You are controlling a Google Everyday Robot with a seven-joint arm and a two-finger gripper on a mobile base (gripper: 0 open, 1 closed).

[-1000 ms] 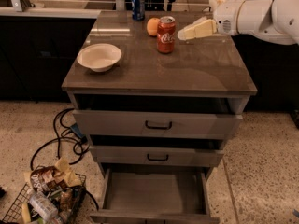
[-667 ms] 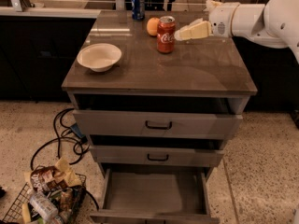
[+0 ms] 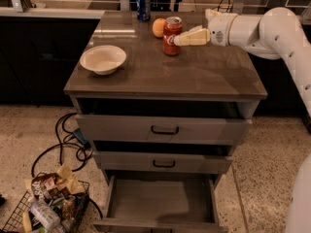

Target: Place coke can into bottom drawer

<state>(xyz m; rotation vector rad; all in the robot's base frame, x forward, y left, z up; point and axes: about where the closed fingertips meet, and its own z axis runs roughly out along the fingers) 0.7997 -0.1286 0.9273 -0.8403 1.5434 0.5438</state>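
Note:
The coke can [image 3: 171, 36], red with a silver top, stands upright on the cabinet top [image 3: 194, 72] toward the back, right of an orange fruit [image 3: 158, 27]. My gripper [image 3: 182, 39] reaches in from the right at the can's height, its tip right at the can's right side; contact cannot be told. The bottom drawer [image 3: 160, 200] is pulled out below, a shallow grey tray with nothing in it.
A white bowl [image 3: 103, 58] sits at the left of the cabinet top. A blue soda can [image 3: 143, 4] stands at the back edge. Two upper drawers with black handles [image 3: 164, 130] stick out slightly. Cables and a wire basket of rubbish [image 3: 46, 205] lie on the floor at the left.
My gripper has moved left along the cabinet top, from a short way right of the coke can to right beside it. The can has not moved.

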